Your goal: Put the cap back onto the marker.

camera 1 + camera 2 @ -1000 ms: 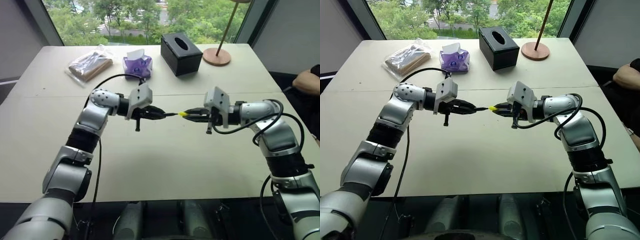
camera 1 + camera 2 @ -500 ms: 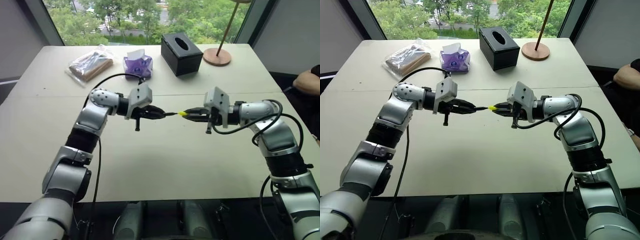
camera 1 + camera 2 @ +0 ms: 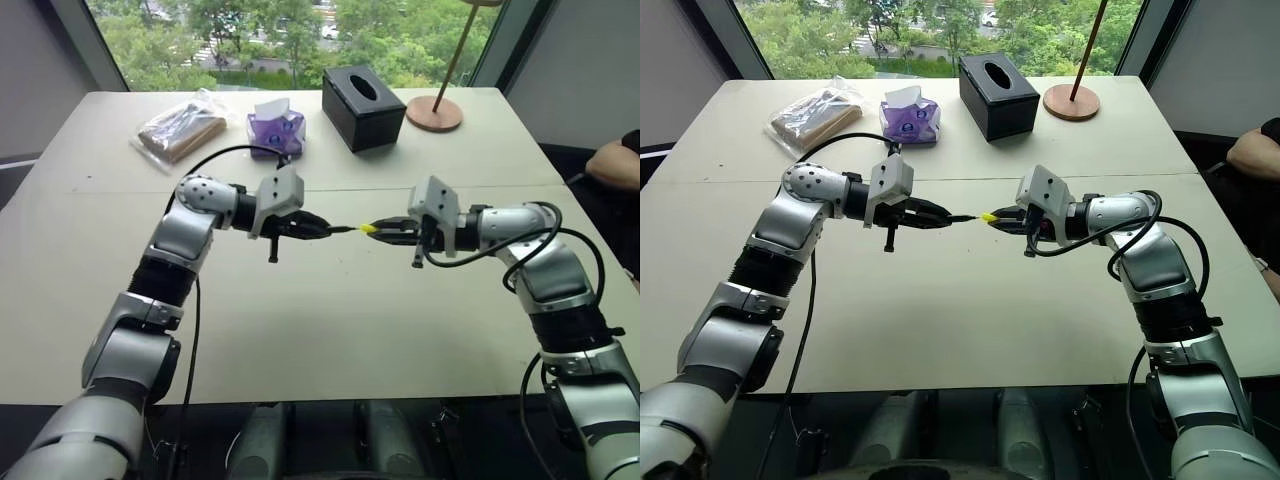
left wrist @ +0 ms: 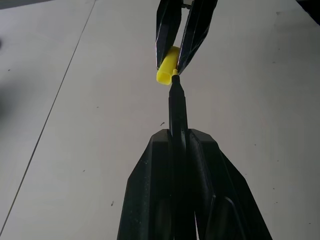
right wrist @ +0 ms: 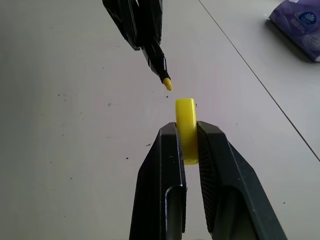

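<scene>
Above the table's middle my left gripper is shut on the black marker, whose yellow tip points toward my right gripper. That one is shut on the small yellow cap, its open end facing the tip. A small gap separates tip and cap, and the tip sits slightly off the cap's axis. In the left wrist view the marker runs out from between my fingers to the cap held by the other gripper.
At the table's far side lie a bagged brown item, a purple tissue pack, a black tissue box and a lamp's wooden base. A person's arm rests beyond the right edge.
</scene>
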`<action>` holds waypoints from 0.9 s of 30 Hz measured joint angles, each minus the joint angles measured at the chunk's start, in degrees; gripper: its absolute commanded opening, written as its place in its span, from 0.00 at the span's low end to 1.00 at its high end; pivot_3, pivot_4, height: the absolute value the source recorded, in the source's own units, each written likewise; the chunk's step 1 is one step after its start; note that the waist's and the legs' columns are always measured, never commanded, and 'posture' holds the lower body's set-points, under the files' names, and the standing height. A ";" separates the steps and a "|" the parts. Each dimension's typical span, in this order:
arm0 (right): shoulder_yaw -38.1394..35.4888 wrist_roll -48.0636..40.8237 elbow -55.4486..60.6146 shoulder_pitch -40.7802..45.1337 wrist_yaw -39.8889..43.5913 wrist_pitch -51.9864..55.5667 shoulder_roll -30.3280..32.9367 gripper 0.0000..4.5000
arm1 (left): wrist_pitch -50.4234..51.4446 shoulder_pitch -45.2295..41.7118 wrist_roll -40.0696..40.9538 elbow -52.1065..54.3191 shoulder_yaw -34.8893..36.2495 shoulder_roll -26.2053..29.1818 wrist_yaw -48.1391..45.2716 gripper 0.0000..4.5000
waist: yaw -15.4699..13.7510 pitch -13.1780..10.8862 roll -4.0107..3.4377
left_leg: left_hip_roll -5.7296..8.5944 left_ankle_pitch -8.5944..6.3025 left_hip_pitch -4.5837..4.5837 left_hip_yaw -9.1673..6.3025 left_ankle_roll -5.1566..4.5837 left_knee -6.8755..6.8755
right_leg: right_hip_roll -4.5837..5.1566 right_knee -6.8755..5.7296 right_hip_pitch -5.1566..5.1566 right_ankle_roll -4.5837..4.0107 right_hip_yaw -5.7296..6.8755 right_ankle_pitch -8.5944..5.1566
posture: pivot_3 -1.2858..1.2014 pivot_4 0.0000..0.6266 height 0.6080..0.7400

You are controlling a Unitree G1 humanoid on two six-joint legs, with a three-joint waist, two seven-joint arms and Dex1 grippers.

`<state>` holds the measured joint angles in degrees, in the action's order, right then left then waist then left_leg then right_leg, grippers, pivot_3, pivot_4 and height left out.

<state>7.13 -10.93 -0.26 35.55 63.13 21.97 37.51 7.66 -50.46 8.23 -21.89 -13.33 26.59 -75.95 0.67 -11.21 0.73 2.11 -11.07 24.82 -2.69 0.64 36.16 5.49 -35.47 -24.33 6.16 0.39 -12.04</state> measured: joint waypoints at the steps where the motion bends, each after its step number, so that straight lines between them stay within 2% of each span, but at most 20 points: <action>1: 0.00 0.00 0.00 0.00 0.00 0.00 0.00 0.01 | -0.38 0.00 -0.01 -0.26 0.00 0.00 0.03 0.00 | 0.00 0.00 0.00 | 0.00 0.00 0.00 0.00 0.00 0.00 | 0.00 0.00 0.00 0.00 0.00 0.00 | 0.52 0.24 1.00; 10: 0.00 -0.08 0.62 -0.60 0.02 0.23 0.02 0.01 | -2.28 -0.01 -0.28 -3.88 0.14 0.47 0.70 0.00 | -0.01 0.00 0.00 | 0.00 0.00 0.00 0.00 0.00 0.00 | 0.00 0.00 0.00 0.00 0.00 0.00 | 0.52 0.24 1.00; 27: 0.60 -0.59 2.00 -0.74 -0.36 0.93 -0.25 0.01 | -1.81 -0.03 -0.15 -2.78 0.12 -0.90 0.86 0.00 | -0.01 0.00 0.00 | 0.00 0.00 0.00 0.00 0.00 0.00 | 0.00 0.00 0.00 0.00 0.00 0.00 | 0.52 0.24 1.00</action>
<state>7.73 -11.53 1.74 34.81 62.77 22.90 37.27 5.84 -50.49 8.08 -24.67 -13.20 25.69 -75.09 0.66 -11.21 0.73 2.11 -11.07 24.82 -2.69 0.64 36.16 5.49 -35.47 -24.33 6.16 0.39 -12.04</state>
